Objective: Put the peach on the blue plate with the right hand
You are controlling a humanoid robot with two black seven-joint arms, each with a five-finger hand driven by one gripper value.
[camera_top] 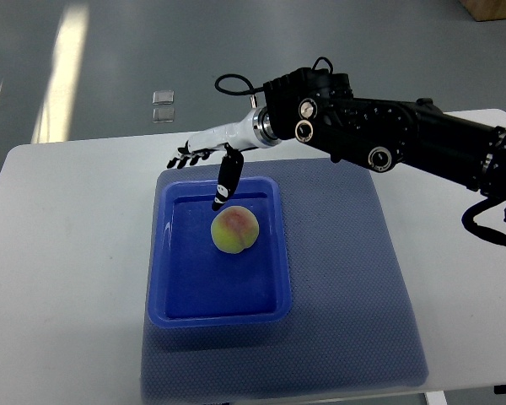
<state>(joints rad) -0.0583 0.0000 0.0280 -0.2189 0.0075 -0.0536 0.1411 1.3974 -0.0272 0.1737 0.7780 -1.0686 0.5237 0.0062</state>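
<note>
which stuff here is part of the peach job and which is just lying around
Part of the job:
- peach, lying in the blue plate
- blue plate
- right hand, fingers spread, holding nothing, above the plate's far edge

Just lying about:
- blue mat under the plate
- white table
- two small clear squares on the floor

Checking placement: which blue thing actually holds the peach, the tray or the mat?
The tray: its raised rim surrounds the peach. The mat lies flat beneath it.
</note>
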